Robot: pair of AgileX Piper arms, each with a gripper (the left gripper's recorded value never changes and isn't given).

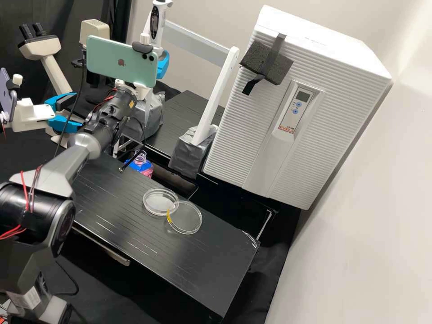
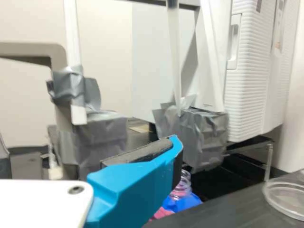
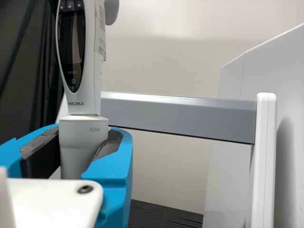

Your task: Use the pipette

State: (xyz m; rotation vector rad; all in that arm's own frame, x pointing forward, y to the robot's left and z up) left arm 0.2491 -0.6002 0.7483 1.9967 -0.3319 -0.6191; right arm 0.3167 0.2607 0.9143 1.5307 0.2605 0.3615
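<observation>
"Where's the pipette (image 1: 155, 20) now?"

"Held upright, well above the table (image 1: 189, 265). The right pincer (image 3: 76, 142) is closed tight around its lower barrel."

"And the left pincer (image 1: 67, 111)?"

"Off to the side, spread wide, holding nothing. A small bottle (image 1: 142, 164) of pink liquid stands by the table's far edge, and two clear dishes (image 1: 160, 201) lie edge to edge near the middle."

The black bench (image 1: 193, 265) lies open in front of the dishes (image 1: 160, 201); behind them a pink bottle (image 1: 143, 163), taped posts (image 1: 194, 148) and a white cabinet (image 1: 279, 148) close off the far side.
</observation>
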